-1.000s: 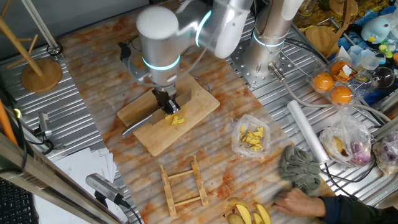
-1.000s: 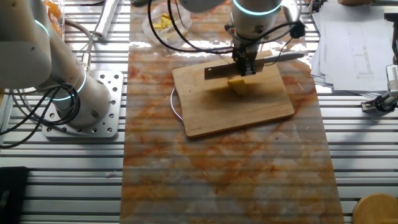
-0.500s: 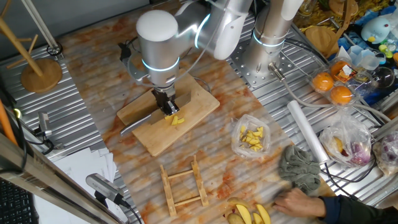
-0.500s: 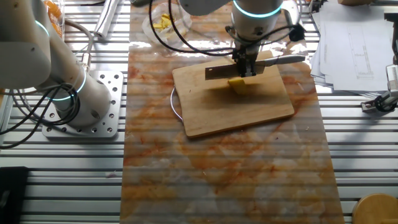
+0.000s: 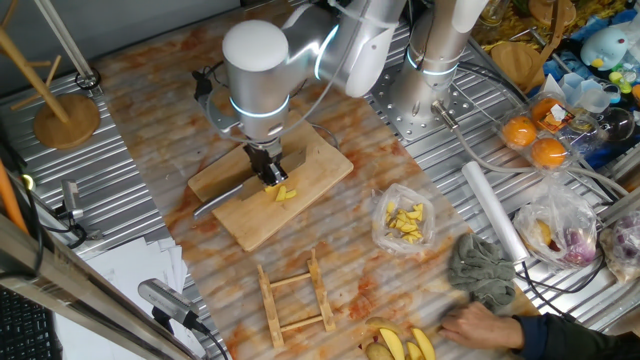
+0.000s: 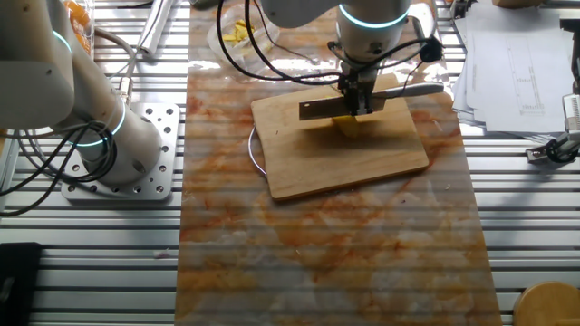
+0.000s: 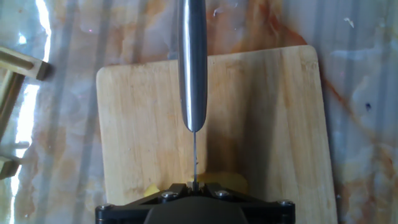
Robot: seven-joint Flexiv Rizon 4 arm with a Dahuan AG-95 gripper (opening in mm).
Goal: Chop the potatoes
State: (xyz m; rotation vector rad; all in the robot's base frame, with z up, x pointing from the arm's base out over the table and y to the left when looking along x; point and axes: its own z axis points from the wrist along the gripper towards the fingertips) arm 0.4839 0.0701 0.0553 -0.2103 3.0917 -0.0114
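The potatoes (image 5: 284,192) lie as a few short yellow pieces on the wooden cutting board (image 5: 255,222). In the other fixed view the potatoes (image 6: 350,125) sit just under the blade, on the cutting board (image 6: 344,161). My gripper (image 5: 267,172) is shut on a knife (image 5: 218,202), gripping it between blade and handle. The knife (image 6: 319,108) is held level over the pieces by the gripper (image 6: 360,98). In the hand view the knife (image 7: 193,62) points away from the gripper (image 7: 194,185), above the board (image 7: 137,124); yellow potato bits (image 7: 229,180) peek out beside the fingers.
A clear bag of yellow chunks (image 5: 405,222) lies right of the board, a wooden rack (image 5: 295,295) in front of it. A person's hand (image 5: 480,322), a grey cloth (image 5: 482,268) and yellow wedges (image 5: 405,345) are at the near right. A second arm's base (image 6: 118,145) stands nearby.
The arm shifted very slightly with the knife, whose handle end dipped a little. The potato pieces and the board stayed where they were.
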